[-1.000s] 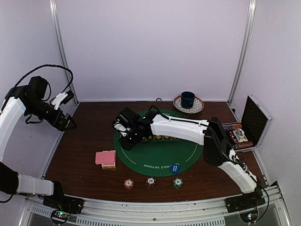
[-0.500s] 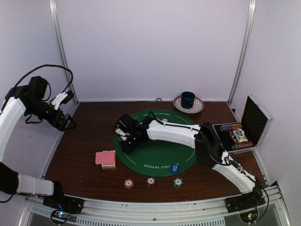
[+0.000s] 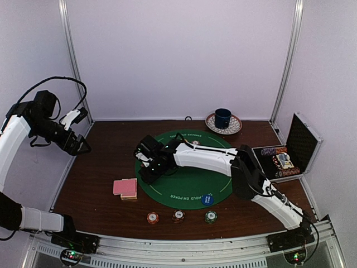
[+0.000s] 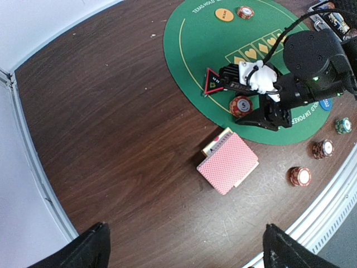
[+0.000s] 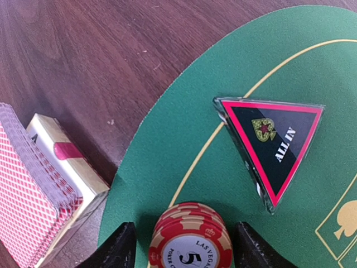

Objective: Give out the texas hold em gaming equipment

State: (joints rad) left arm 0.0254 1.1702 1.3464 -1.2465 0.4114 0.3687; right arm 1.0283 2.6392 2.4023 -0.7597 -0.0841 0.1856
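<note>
A stack of red striped-edge poker chips (image 5: pixel 191 241) stands on the green mat (image 5: pixel 279 50), between my right gripper (image 5: pixel 187 254) fingers. The jaws are open, with a gap on each side of the stack. The black red-edged "ALL IN" triangle marker (image 5: pixel 273 139) lies just beyond. The pink-backed card deck (image 5: pixel 25 195) sits on its box on the wood to the left. In the top view my right gripper (image 3: pixel 148 168) is low over the mat's left part. My left gripper (image 4: pixel 187 251) hangs open high above the table's left edge, holding nothing.
Three chip stacks (image 3: pixel 178 215) stand in a row near the front edge, with a blue button (image 3: pixel 207 199) on the mat above them. An orange button (image 4: pixel 224 15) lies at the mat's far side. A blue mug (image 3: pixel 223 118) stands at the back, and a black case (image 3: pixel 294 146) at the right.
My right arm has stretched down over the mat's left part. Its jaws have widened away from the red chip stack, which now stands on the mat. The left arm has not moved.
</note>
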